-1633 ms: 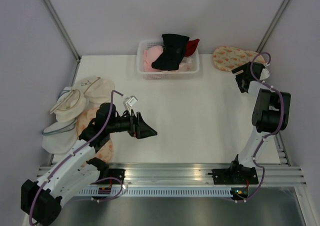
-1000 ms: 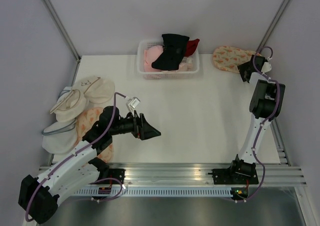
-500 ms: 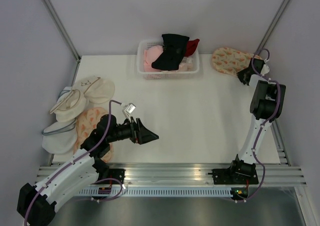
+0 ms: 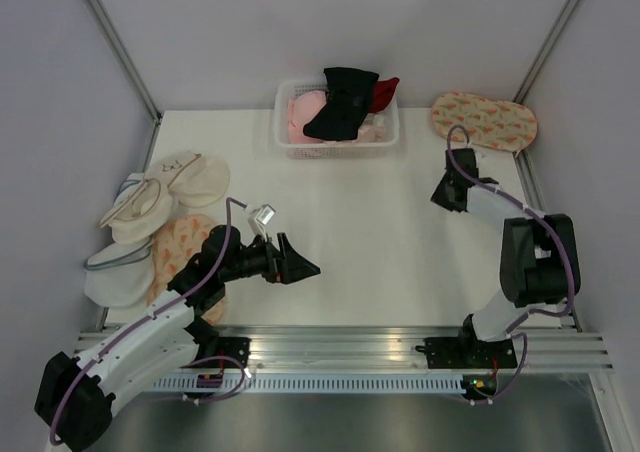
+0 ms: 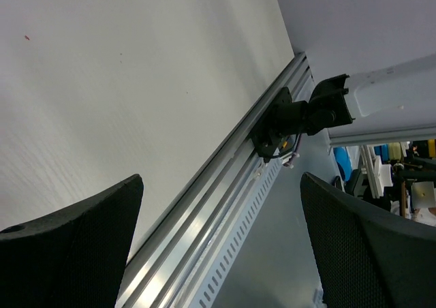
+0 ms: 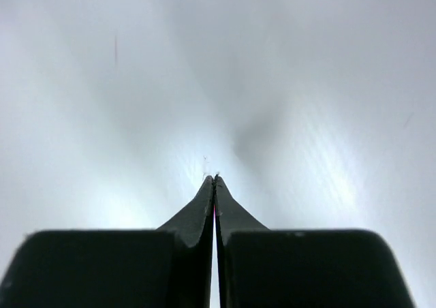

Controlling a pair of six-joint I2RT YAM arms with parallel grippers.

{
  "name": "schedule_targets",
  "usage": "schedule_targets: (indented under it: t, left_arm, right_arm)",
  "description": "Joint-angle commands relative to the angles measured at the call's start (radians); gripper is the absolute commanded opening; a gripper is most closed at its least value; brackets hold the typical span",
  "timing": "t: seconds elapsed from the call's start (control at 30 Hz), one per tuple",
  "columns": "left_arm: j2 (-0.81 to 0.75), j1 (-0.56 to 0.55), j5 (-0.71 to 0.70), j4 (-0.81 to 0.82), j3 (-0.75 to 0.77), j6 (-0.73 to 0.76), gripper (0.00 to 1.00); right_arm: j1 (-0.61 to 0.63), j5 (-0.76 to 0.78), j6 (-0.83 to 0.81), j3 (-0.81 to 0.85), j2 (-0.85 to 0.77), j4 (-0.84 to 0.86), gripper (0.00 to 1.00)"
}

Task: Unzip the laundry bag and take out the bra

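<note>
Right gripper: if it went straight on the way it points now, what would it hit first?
Probably the bare table: the right gripper, shut, faces only blurred white surface in its wrist view. The laundry bag lies off that line. How near the table is, I cannot tell.

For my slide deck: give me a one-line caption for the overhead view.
Right hand shut above the table, apart from the printed laundry bag in the far right corner; left hand open.

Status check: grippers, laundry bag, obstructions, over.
Left gripper open, empty. Right gripper shut, apparently empty, short of flat peach printed fabric laundry bag at far-right corner. Nothing on it.
</note>
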Motion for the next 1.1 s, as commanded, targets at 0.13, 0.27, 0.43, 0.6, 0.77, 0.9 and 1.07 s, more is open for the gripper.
schedule_targets:
  t: [0.13, 0.27, 0.43, 0.6, 0.77, 0.9, 1.07]
  left_arm:
    - [0.008, -0.014, -0.094, 0.023, 0.014, 0.001, 0.99]
    - [0.039, -0.020, -0.102, 0.038, 0.013, -0.009, 0.99]
    - [0.051, -0.028, -0.105, 0.055, 0.008, -0.025, 0.99]
    - [0.034, -0.029, -0.097, 0.046, 0.005, -0.025, 0.99]
    - [0.022, -0.029, -0.087, 0.043, 0.002, -0.028, 0.99]
    - [0.016, -0.029, -0.076, 0.041, -0.005, -0.026, 0.99]
    - [0.008, -0.031, -0.074, 0.038, -0.021, -0.029, 0.99]
  right_arm:
    - [0.209, -0.227, -0.128, -0.355, -0.387, -0.194, 0.01]
    - [0.298, -0.151, -0.128, -0.345, -0.533, -0.269, 0.01]
    - [0.299, 0.029, -0.051, -0.285, -0.524, -0.205, 0.00]
    - [0.232, 0.074, 0.042, -0.213, -0.383, -0.034, 0.47]
    - [0.047, -0.036, 0.157, -0.165, -0.181, 0.170, 0.94]
    - [-0.065, -0.029, 0.210, -0.035, -0.010, 0.289, 0.98]
    - [-0.161, -0.118, 0.350, 0.085, 0.204, 0.349, 0.98]
